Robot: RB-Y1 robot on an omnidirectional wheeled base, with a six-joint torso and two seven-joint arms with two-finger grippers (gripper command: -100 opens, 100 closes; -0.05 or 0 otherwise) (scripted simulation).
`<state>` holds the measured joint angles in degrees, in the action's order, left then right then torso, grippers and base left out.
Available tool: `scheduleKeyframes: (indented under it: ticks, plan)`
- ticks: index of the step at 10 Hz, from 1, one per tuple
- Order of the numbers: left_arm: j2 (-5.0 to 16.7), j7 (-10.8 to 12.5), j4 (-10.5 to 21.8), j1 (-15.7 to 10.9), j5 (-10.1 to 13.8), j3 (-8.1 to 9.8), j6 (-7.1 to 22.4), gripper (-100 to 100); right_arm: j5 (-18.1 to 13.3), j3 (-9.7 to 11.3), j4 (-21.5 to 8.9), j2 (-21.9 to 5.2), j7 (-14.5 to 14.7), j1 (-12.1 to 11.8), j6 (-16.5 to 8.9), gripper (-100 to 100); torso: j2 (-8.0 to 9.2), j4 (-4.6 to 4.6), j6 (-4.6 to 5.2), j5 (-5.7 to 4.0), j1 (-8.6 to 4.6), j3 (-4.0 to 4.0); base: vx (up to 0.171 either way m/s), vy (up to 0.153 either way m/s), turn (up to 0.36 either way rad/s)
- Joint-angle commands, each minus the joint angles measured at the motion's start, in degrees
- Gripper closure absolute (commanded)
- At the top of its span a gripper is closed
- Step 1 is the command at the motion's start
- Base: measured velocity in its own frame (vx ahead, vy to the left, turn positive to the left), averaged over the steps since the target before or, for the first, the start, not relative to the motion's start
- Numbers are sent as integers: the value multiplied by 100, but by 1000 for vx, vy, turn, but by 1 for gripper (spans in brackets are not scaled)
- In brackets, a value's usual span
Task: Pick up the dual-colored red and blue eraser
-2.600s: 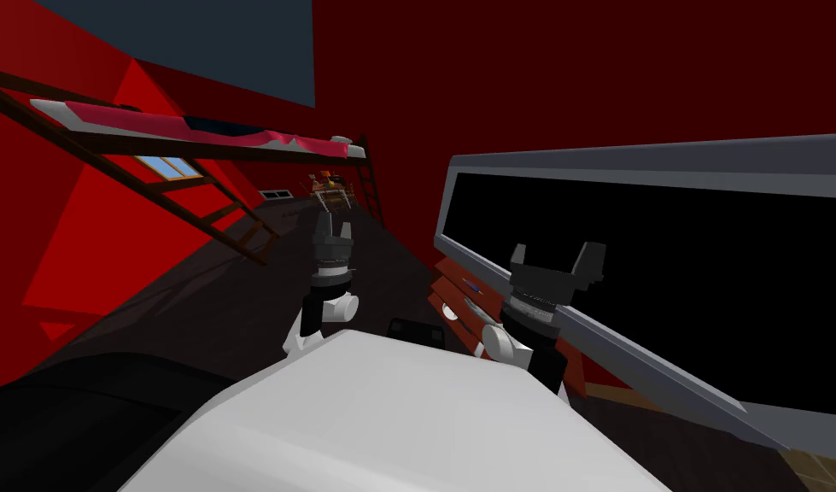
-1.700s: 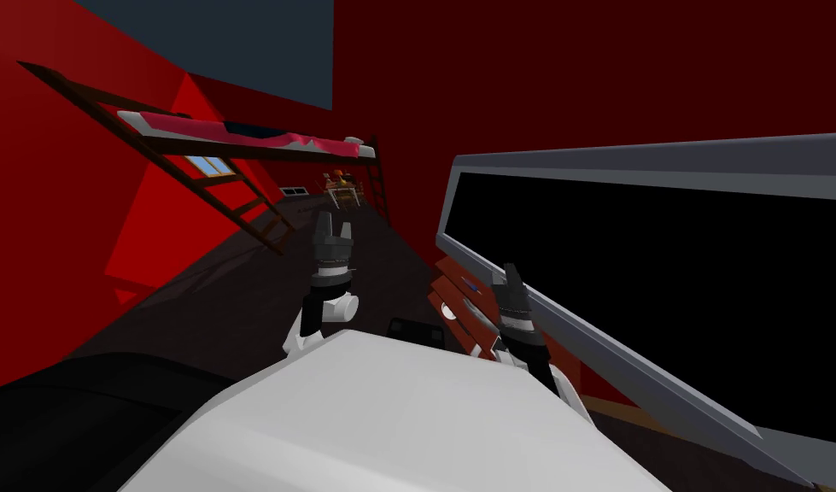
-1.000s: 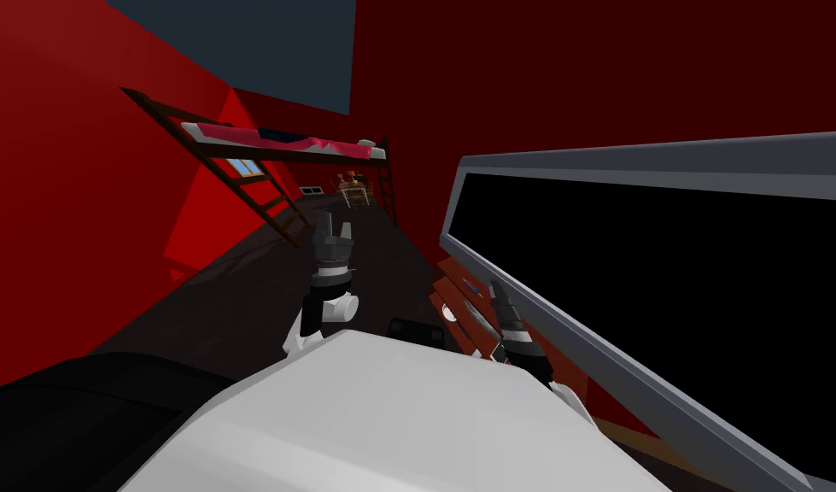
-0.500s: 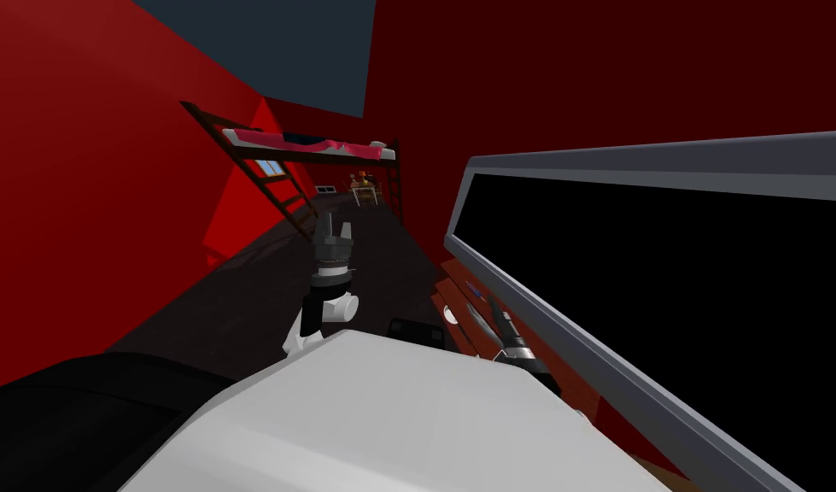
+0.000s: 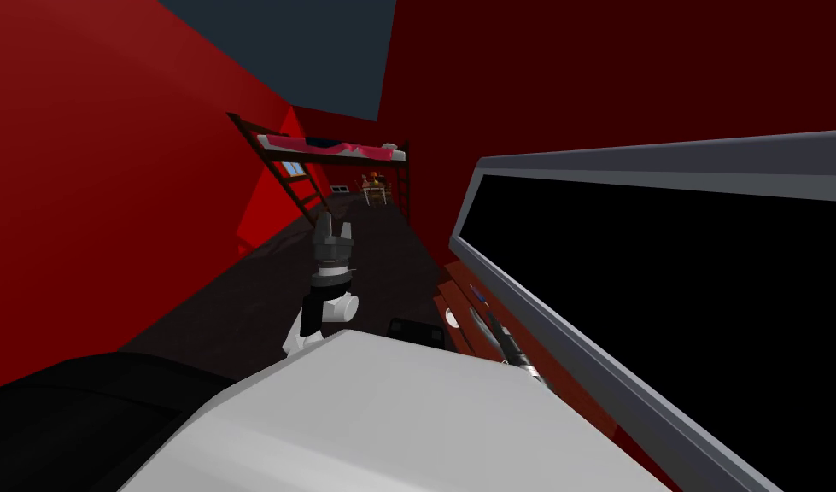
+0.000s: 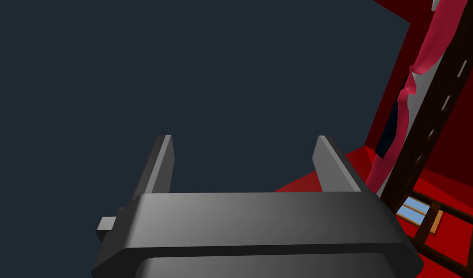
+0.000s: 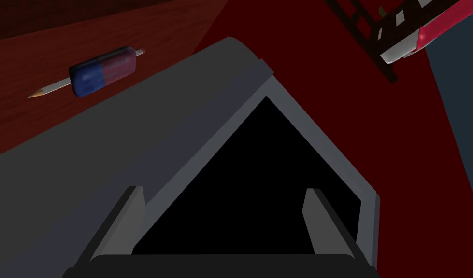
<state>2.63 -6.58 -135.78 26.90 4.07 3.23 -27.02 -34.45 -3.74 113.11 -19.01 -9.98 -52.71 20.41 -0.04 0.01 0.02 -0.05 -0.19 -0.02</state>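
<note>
Two tools are in view and both are empty, so the pick-up itself is not yet done. The eraser [image 7: 103, 71], half blue and half red, lies flat on the dark red counter [image 7: 18, 120]. A pencil [image 7: 49, 88] sticks out from both of its ends; whether the eraser sits on the pencil or only against it, I cannot tell.

The right tool [image 7: 225, 198] has its fingers spread apart with nothing between them. It points at the grey-framed black panel [image 7: 182, 120] that stands on the counter, not at the eraser. The eraser is beyond the grey frame and off to one side, well apart from the fingers. In the head view this tool [image 5: 495, 325] is low beside the panel, close over the counter.

The left tool [image 6: 240, 145] is held up in front of the chest [image 5: 332, 229], fingers also apart, and it has no part in the work.

My judgement is that only the approach is partly made. What is left: turn the right tool toward the eraser, bring it down over it, close on its long sides and lift. The pencil may come along or roll.
</note>
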Motion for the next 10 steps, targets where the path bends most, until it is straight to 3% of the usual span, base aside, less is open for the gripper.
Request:
scheduleKeyframes:
  ticks: [1,2,3,4,5,6,9,10]
  plan:
    - [0,0,0,0,0,0,0,0,-286,-24,-286,-2,-2,-224,-26,-100,0,0,0,0,0,0,1,-34,293]
    - [0,0,0,-1,0,-1,0,0,-401,-24,-288,-2,-2,-224,-26,-100,-2,-1,-4,1,0,-1,3,-35,116]
    - [0,0,0,0,0,0,0,0,-593,-64,-497,-61,-53,-415,-97,-100,-4,-1,1,1,2,-2,0,-28,268]
    - [0,0,0,-1,0,-1,0,0,-688,-64,-497,-61,-53,-415,-97,-100,-2,-1,-3,2,4,-2,1,-34,110]
    - [0,0,0,0,0,0,0,0,-911,-100,-676,-118,-103,-604,-163,-100,-4,-1,1,1,3,-2,4,-29,310]
    - [0,0,0,-1,0,-1,0,0,-965,-100,-703,-118,-103,-604,-163,-100,-5,-1,-4,2,1,-3,6,-31,132]
    - [0,0,0,1,0,0,0,0,-1467,-159,-1056,-225,-200,-972,-281,-100,-11,-2,1,1,3,-6,17,-28,221]
    - [0,0,0,0,0,0,0,0,-1484,-159,-1107,-225,-200,-972,-281,-100,-13,-3,-3,1,4,-7,22,-21,176]
